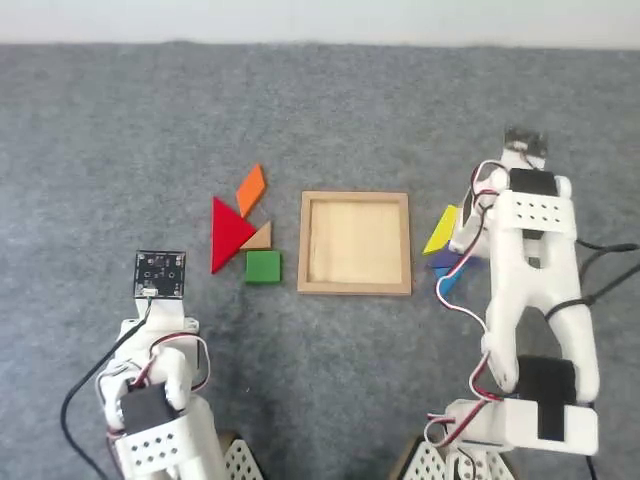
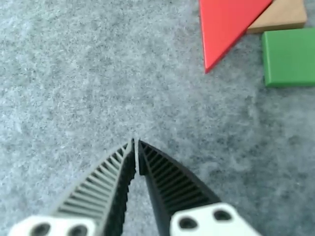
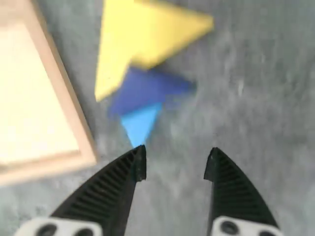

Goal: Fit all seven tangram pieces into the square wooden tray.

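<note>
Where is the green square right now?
In the high view, the green square lies just left of the wooden tray, on its left-arm side, next to the tan triangle and the red triangle.

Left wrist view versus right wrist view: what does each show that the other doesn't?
Left wrist: the shut left hand, a red triangle, a tan triangle and a green square. Right wrist: the open right hand, a yellow triangle, a dark blue piece, a light blue triangle and a corner of the wooden tray. Both: grey carpet-like table cover.
</note>
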You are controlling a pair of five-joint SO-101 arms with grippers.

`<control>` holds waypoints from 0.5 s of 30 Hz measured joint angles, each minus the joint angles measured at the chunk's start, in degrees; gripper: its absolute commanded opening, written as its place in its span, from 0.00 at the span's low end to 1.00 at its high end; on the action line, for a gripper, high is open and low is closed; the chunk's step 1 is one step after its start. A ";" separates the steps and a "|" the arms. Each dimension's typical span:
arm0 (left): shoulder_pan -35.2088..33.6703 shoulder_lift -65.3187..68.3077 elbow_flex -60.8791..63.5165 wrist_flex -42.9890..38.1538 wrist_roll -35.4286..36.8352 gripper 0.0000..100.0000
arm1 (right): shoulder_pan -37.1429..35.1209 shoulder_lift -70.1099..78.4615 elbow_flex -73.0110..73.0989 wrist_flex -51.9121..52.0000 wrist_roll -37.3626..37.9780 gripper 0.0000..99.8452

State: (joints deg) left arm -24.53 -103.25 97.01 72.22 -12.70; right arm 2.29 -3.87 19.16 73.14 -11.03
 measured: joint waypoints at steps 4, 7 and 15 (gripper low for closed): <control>0.00 0.00 0.00 0.00 0.00 0.01 | -2.99 5.19 2.81 -16.09 0.00 0.08; 0.09 0.00 0.00 0.00 0.00 0.01 | -5.01 10.02 2.81 -23.74 0.00 0.03; 0.09 0.00 0.00 0.00 0.00 0.01 | -6.42 11.87 2.81 -18.90 0.00 0.03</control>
State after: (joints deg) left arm -24.44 -103.25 97.01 72.22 -12.70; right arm -4.13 8.00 21.98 54.24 -11.03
